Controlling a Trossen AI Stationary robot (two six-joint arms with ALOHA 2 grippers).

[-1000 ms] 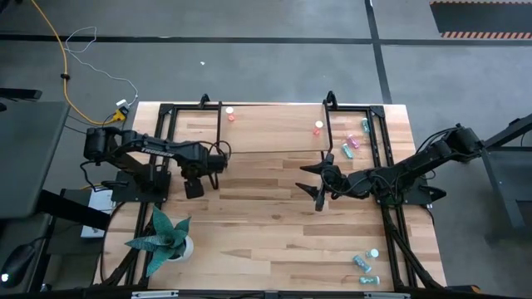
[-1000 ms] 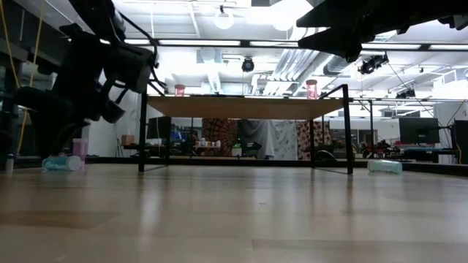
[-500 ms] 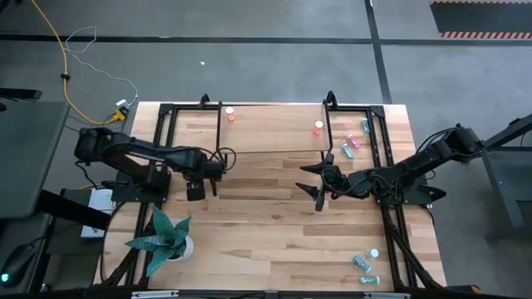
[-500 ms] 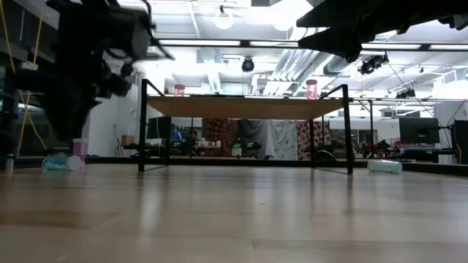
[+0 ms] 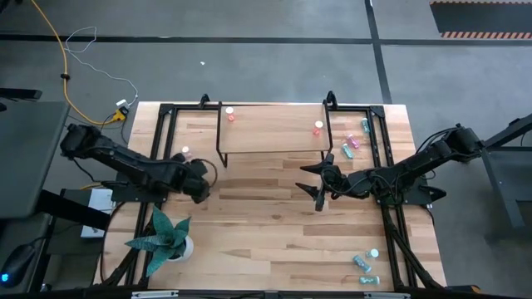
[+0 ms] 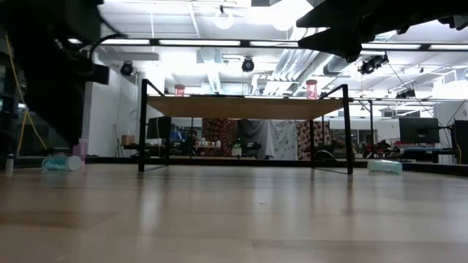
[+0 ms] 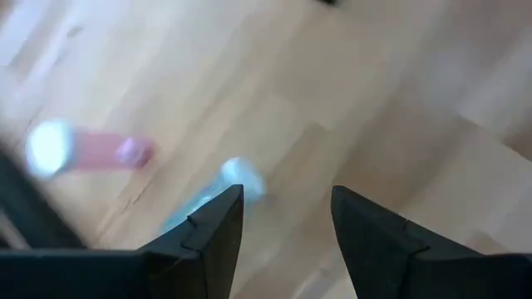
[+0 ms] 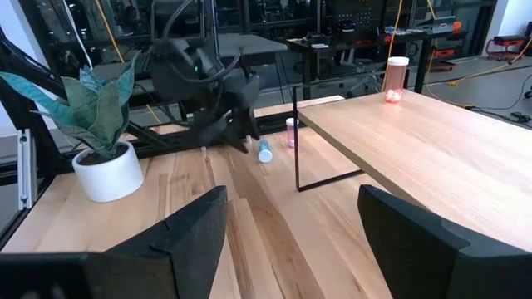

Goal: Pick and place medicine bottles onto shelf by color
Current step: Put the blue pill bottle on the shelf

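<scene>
Left gripper [image 7: 278, 224], fingers spread and empty, hangs above a teal bottle [image 7: 237, 178] lying beside a pink bottle [image 7: 83, 149] left of the shelf [image 5: 270, 129]; straddle neither squarely; right gripper [image 5: 314, 181] waits open, empty.

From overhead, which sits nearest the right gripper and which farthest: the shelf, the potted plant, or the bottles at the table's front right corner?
Measured from the right gripper:
1. Shelf, just beyond it.
2. Corner bottles, near the table's front edge.
3. Plant, across the table on the left arm's side.
</scene>
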